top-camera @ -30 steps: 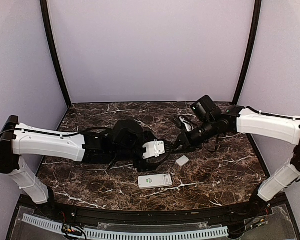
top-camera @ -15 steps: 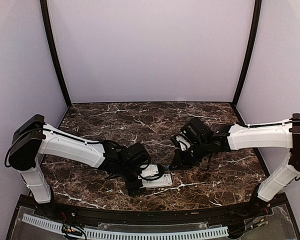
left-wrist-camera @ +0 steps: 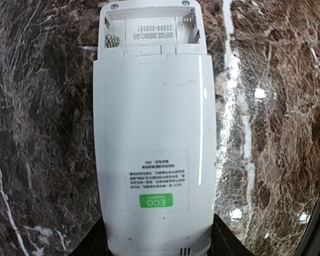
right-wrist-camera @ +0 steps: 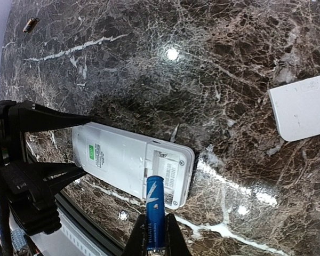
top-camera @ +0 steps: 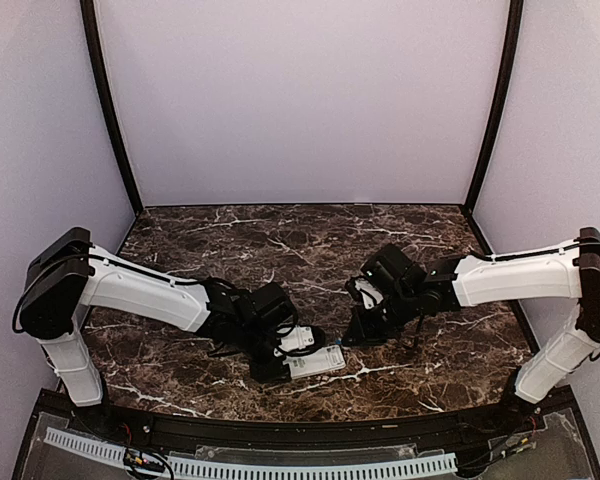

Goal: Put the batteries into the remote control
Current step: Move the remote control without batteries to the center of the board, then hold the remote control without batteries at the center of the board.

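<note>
Marble (top-camera: 230, 240); remote (top-camera: 322, 362) partly behind left tool (top-camera: 286, 359)

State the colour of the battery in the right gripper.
Battery: bright blue, clearest in right wrist view.

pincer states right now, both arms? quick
left pincer: closed on the remote control, gripping one end.
right pincer: closed, holding a blue battery.
</note>
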Controlling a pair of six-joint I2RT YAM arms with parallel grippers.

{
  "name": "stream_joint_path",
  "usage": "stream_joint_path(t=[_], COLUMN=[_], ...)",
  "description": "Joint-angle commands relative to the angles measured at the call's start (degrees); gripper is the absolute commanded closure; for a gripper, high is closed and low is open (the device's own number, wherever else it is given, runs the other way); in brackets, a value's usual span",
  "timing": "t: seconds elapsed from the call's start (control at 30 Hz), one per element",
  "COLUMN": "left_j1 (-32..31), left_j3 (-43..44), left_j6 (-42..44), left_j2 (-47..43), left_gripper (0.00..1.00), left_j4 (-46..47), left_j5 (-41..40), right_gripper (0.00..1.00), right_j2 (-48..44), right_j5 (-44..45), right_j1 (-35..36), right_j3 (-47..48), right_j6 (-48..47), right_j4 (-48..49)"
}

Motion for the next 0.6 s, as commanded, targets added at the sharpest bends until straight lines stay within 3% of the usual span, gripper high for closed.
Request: stream_joint_path(t=[0.0,0.1,0.17,0.33,0.57], left_j1=[0.1,0.0,0.1,0.1,0.1], left_j3=[-0.1,1.4,3.1,8.6,11.9], left_j6=[-2.0,-4.7,-7.3,-12.9,-12.9], left_j2=[0.7,1.2,2.1,5.1,8.8], left_gripper=[0.56,0.77,0.83,0.81,0.76], left_j4=[-1.0,-0.2,-0.1,-0.8,-3.9], left_j5=[0.2,-0.7,-0.9,-1.0,-0.2], right_gripper=[1.0,1.0,1.0,1.0,1.0], right_j2=[-2.4,-3.5,-4.3,-4.2,-1.5], right_j5=[3.9,6.8,7.5,8.3,8.9], right_j1=[0.5,0.5,0.4,0.3,0.1], right_j3=[0.8,1.1,0.8,-0.8,-1.7], right_j6=[-1.7,-2.6,-3.0,-3.9,-3.7], right_j4=[-1.9,-3.1,-2.3,0.6,1.6])
